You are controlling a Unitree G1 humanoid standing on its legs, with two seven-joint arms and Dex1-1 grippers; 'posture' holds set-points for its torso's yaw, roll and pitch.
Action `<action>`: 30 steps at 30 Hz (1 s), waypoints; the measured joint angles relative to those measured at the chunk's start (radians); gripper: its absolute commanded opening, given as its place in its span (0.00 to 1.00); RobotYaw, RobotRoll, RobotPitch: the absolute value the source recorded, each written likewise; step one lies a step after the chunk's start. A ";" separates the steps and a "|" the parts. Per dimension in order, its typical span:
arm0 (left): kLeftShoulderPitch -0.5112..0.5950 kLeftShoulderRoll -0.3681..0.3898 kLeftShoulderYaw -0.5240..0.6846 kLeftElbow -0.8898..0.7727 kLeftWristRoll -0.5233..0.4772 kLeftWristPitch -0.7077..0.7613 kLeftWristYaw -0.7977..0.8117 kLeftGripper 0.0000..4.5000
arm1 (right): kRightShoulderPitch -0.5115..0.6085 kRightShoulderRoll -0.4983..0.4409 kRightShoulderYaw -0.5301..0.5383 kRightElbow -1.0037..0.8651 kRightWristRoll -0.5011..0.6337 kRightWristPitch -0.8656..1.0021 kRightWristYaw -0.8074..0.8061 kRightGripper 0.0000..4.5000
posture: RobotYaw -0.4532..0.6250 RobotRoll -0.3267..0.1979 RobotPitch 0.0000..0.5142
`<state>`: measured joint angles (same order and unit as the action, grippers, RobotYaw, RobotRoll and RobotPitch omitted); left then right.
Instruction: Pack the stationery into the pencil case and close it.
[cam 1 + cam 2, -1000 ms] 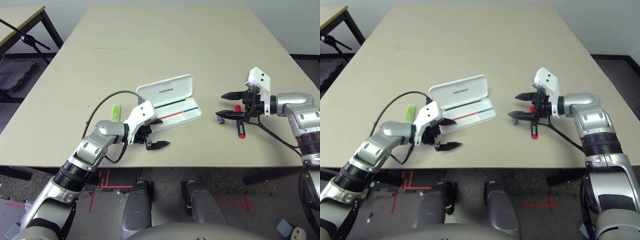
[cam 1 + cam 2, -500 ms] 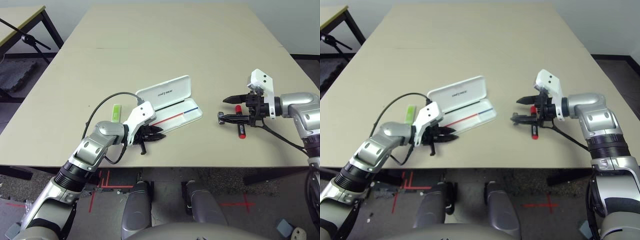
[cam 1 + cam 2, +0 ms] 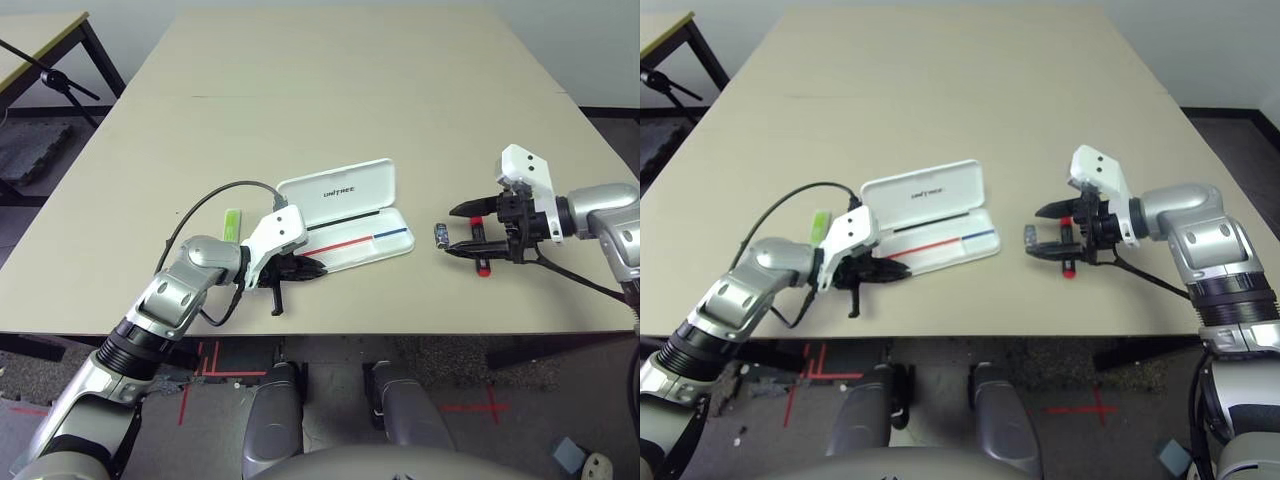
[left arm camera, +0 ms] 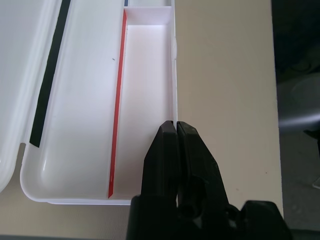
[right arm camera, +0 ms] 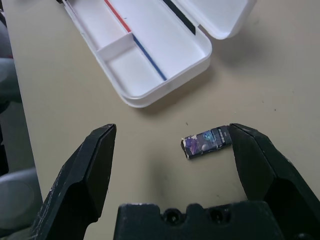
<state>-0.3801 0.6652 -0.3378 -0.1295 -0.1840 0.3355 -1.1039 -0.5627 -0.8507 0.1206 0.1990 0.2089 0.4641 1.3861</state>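
Left eye view: your case lies open at centre, stick at its 9 o'clock.

Left wrist view: left gripper, clenched, pinches the case wall; tugging could skid it.

Right wrist view: right gripper spread beside the eraser; closing may flick it away.

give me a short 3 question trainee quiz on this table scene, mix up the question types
1. True or false: the pencil case lies open.
2. Which end effector is shut: left or right?
3. Fill in: the small dark piece lies on the ____, between the right end effector's fingers.

Key: 1 true. 2 left, shut on the case's near wall. 3 table.
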 measured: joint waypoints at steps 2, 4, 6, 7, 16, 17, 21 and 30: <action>0.000 0.003 0.000 0.022 0.011 -0.027 -0.009 0.01 | 0.001 0.000 0.015 -0.002 -0.006 0.000 0.002 1.00 | 0.36 0.62 0.27; 0.000 0.004 -0.001 0.041 0.022 -0.051 -0.014 0.01 | 0.004 0.000 0.025 -0.003 -0.012 -0.001 0.002 1.00 | 0.36 0.62 0.27; 0.000 0.004 -0.001 0.074 0.031 -0.086 -0.020 0.01 | 0.004 0.000 0.026 -0.003 -0.013 -0.002 0.002 1.00 | 0.36 0.62 0.26; -0.002 0.004 -0.001 0.100 0.041 -0.109 -0.023 0.01 | 0.004 0.000 0.026 -0.003 -0.014 -0.003 0.002 1.00 | 0.36 0.62 0.26; -0.027 0.005 -0.002 0.185 0.064 -0.239 -0.092 0.01 | 0.005 0.000 0.029 -0.003 -0.017 -0.014 0.003 1.00 | 0.36 0.62 0.25; -0.027 0.005 -0.002 0.187 0.065 -0.246 -0.100 0.01 | 0.005 0.000 0.030 -0.003 -0.017 -0.014 0.004 1.00 | 0.36 0.62 0.25; -0.031 0.005 -0.002 0.195 0.067 -0.260 -0.116 0.01 | 0.011 0.000 0.038 -0.005 -0.017 -0.014 0.013 1.00 | 0.36 0.62 0.25; -0.032 0.007 -0.001 0.196 0.069 -0.259 -0.129 0.01 | 0.024 0.000 0.052 -0.011 -0.016 -0.015 0.015 1.00 | 0.37 0.62 0.26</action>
<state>-0.4123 0.6725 -0.3391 0.0660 -0.1152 0.0765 -1.2330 -0.5388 -0.8508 0.1730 0.1882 0.1926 0.4488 1.4007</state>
